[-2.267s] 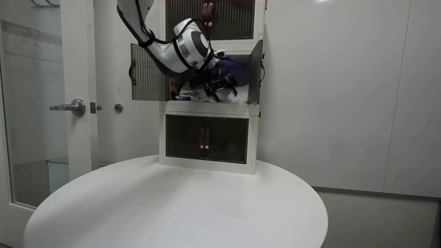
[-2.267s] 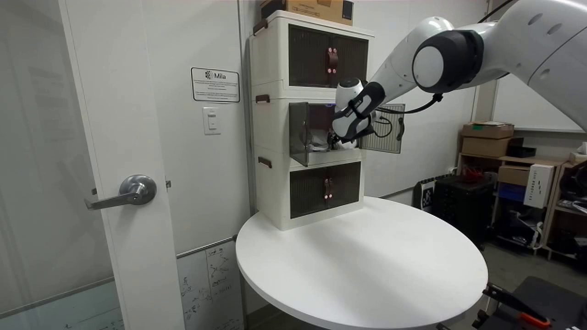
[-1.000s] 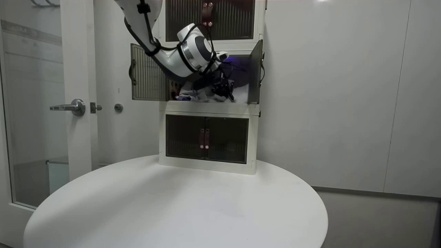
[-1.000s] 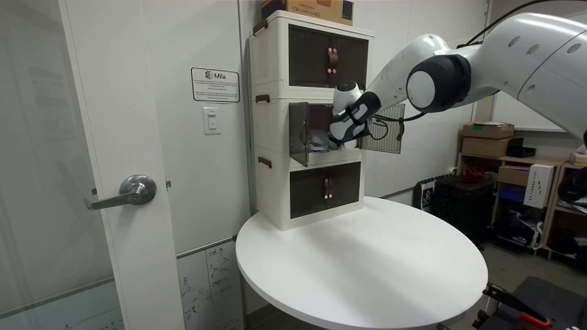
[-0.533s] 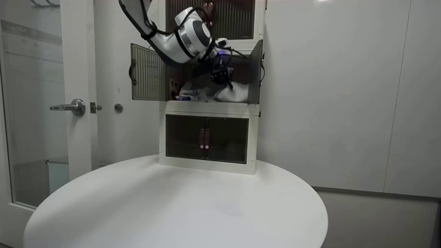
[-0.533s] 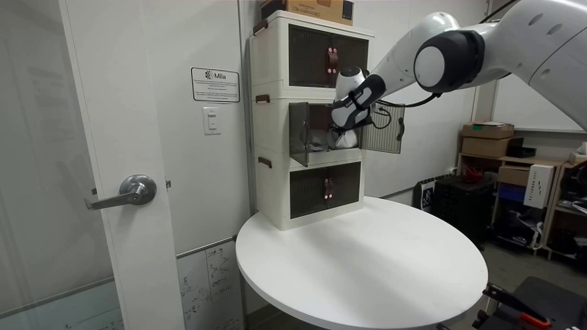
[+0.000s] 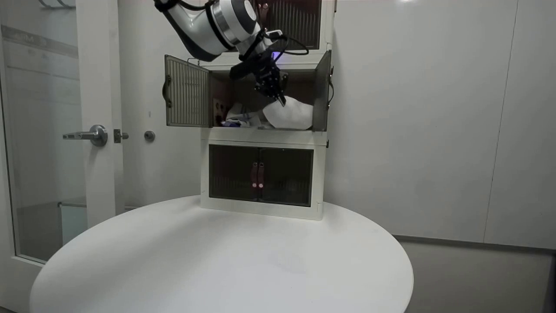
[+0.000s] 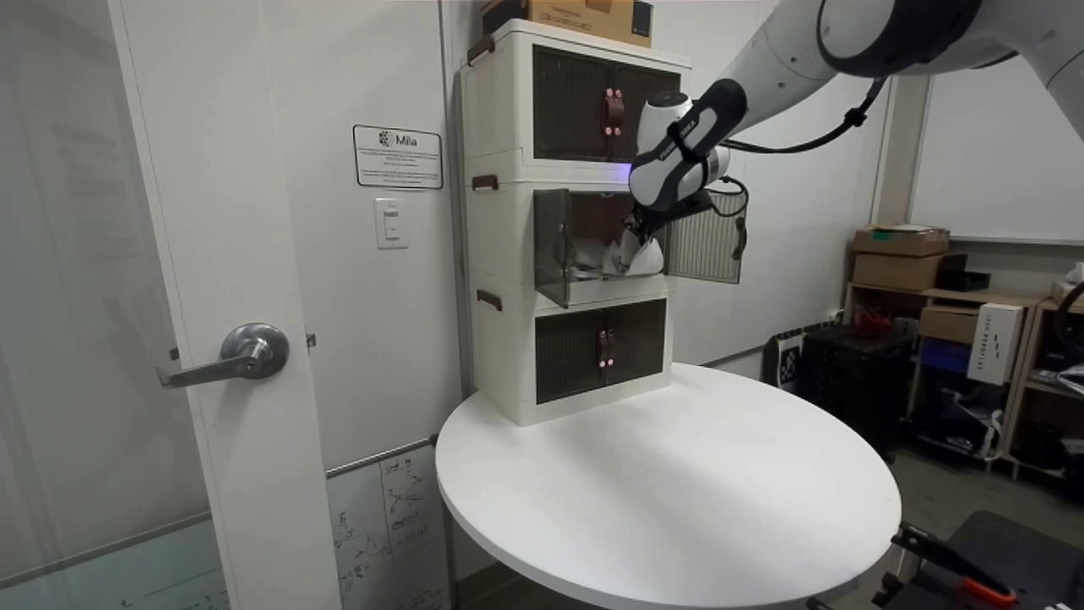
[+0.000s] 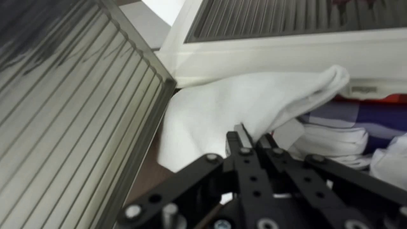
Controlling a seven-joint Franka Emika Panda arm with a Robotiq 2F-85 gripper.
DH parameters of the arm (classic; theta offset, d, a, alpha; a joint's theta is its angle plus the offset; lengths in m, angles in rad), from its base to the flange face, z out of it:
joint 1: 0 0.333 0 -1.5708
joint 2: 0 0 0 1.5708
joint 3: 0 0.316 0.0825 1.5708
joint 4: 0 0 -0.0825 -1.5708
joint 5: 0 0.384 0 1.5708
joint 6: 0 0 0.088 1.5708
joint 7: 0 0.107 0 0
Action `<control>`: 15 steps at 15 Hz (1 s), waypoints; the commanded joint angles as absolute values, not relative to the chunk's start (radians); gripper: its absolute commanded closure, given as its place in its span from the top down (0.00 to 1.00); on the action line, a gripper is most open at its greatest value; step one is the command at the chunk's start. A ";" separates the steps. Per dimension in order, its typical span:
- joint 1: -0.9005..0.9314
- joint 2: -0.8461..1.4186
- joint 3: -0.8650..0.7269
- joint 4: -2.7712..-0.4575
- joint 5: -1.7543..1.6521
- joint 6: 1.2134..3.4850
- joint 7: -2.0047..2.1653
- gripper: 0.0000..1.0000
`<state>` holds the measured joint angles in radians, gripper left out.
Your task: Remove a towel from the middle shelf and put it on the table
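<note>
The white towel [image 9: 210,111] bunches up around my fingertips in the wrist view. My gripper [image 9: 254,139] is shut on it, pinching a fold. In both exterior views the gripper [image 7: 282,102] points down at the mouth of the middle shelf [image 7: 299,82], and the towel [image 7: 292,114] rises to a peak at the fingertips. Its lower part still rests in the compartment, close to the hinged door. Most of its far side is hidden. Below the cabinet spreads the round white table [image 8: 677,500].
Two hinged doors, one ribbed [image 7: 189,93] and one seen edge-on [image 7: 322,91], stand swung out beside the opening. Other pale folded cloths [image 9: 334,141] and a blue item [image 9: 381,122] lie within the shelf. The upper compartment [image 8: 605,102] has its doors closed.
My gripper was low among the cloths a second ago. It has since risen, pulling the towel upward into a raised, stretched shape.
</note>
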<state>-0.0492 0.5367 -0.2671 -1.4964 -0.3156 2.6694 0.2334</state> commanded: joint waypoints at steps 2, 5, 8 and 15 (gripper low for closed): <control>-0.085 0.316 -0.190 -1.795 -0.280 2.625 0.030 0.01; -0.090 0.190 -0.232 -1.948 -0.355 2.650 0.005 0.01; -0.119 0.061 -0.250 -2.068 -0.406 2.670 -0.009 0.01; -0.183 -0.200 -0.223 -2.257 -0.464 2.682 -0.033 0.01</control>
